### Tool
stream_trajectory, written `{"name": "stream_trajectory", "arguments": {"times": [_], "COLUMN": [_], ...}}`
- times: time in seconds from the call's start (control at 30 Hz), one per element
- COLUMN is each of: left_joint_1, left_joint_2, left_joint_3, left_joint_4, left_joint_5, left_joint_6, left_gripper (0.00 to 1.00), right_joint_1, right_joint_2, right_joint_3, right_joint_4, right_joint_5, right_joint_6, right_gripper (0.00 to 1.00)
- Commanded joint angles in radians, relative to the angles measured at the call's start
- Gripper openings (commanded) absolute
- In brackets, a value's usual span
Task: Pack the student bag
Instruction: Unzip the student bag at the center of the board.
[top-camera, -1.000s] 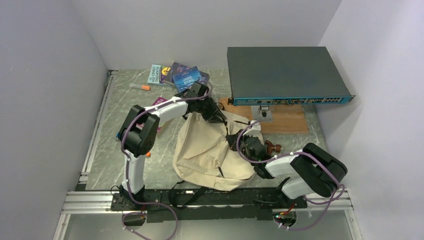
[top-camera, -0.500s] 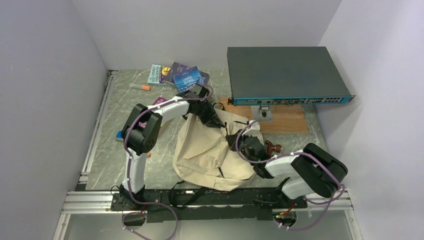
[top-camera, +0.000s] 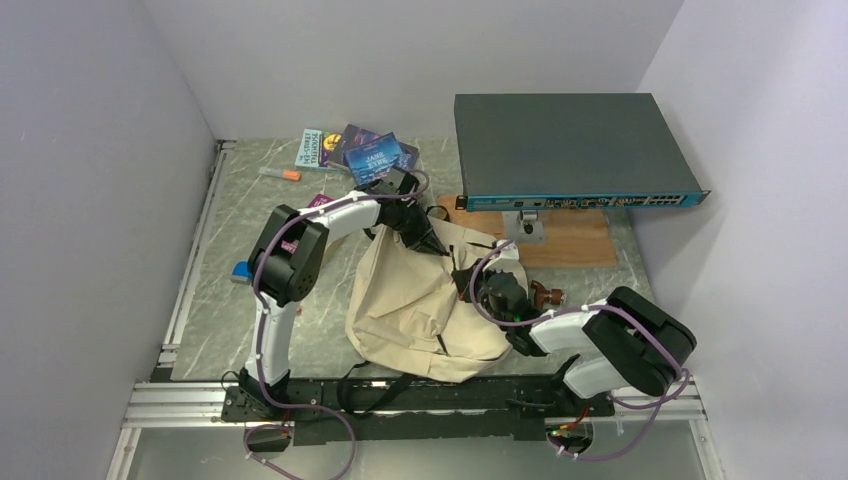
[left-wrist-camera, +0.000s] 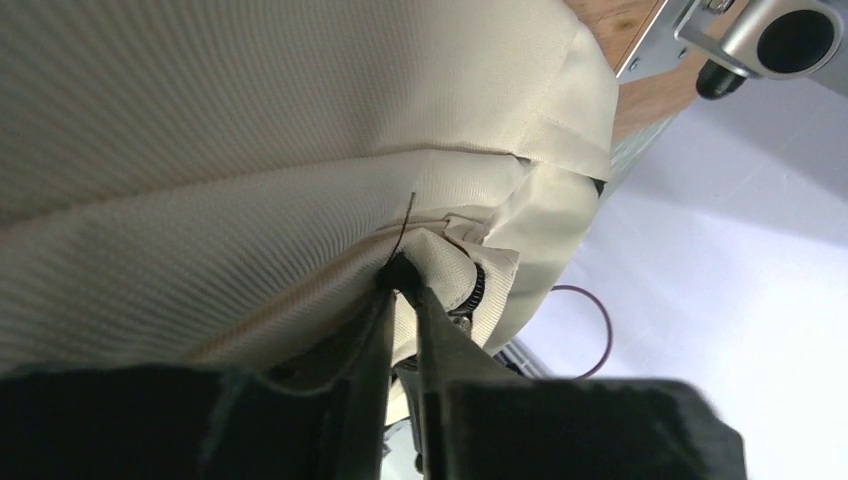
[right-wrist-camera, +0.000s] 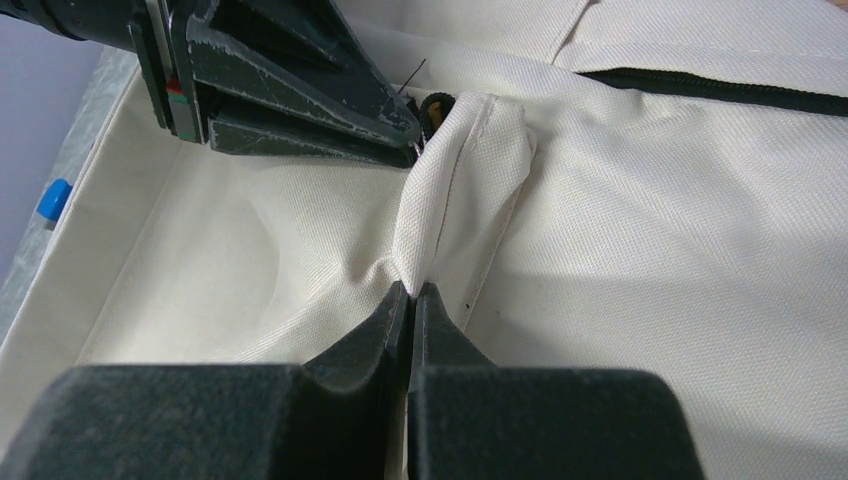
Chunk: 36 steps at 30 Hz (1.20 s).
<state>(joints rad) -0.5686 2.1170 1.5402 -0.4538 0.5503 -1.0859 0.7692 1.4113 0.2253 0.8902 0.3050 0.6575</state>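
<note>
Lying slumped on the grey-green marbled table (top-camera: 215, 300), the cream-beige soft fabric backpack (top-camera: 410, 300) sits between the two arms, with its black straps trailing toward the near rail. Whether anything is inside cannot be told: only outer cloth shows, and a dark zipper (right-wrist-camera: 700, 88) runs across the panel near the right wrist.

The left gripper (left-wrist-camera: 402, 275) is at the backpack's far upper edge. Its fingers are drawn nearly together on a raised fold of cloth right at a zipper end, with cream fabric showing between them. The right gripper (right-wrist-camera: 412, 290) is on the backpack's right side, its fingers pressed tight together on the near end of the same ridge of fabric. In the right wrist view the left gripper's tips (right-wrist-camera: 405, 140) meet the far end of that ridge, so the two grips are close but not touching.

A few paperback books (top-camera: 355, 150) lie fanned on the table at the far side, outside the backpack. An orange-capped marker (top-camera: 280, 174) lies just beside them. A flat dark grey network switch (top-camera: 570, 145) rests over a wooden board (top-camera: 570, 240) to the right.
</note>
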Motion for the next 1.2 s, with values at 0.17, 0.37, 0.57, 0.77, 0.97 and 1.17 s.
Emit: {"name": "stream_trajectory", "arguments": {"times": [0.17,0.37,0.57,0.77,0.97,1.17], "left_joint_1": [0.005,-0.002,-0.023,-0.039,-0.039,-0.035], "left_joint_2": [-0.057,-0.133,-0.186,-0.204,-0.182,-0.206], "left_joint_3": [-0.026,-0.109,-0.133,-0.149,-0.125,-0.168], "left_joint_4": [0.108,0.183,0.17,0.175,0.145,0.19], "left_joint_5": [-0.016,-0.012,-0.041,-0.044,-0.057,-0.096], "left_joint_6": [0.082,0.101,0.137,0.146,0.165,0.147], "left_gripper": [0.0,0.0,0.0,0.0,0.12,0.6], "right_joint_1": [-0.001,-0.053,-0.108,-0.136,-0.136,-0.137], "right_joint_2": [-0.117,-0.179,-0.204,-0.156,-0.091,-0.049], "right_joint_3": [0.03,0.064,0.095,0.116,0.17,0.185], "right_joint_4": [-0.026,-0.155,-0.217,-0.204,-0.255,-0.271], "right_joint_5": [0.014,-0.011,-0.053,-0.102,-0.105,-0.075], "right_joint_6": [-0.002,0.047,0.028,0.027,0.008,0.006], "right_gripper": [0.12,0.24,0.36,0.34,0.35,0.27]}}
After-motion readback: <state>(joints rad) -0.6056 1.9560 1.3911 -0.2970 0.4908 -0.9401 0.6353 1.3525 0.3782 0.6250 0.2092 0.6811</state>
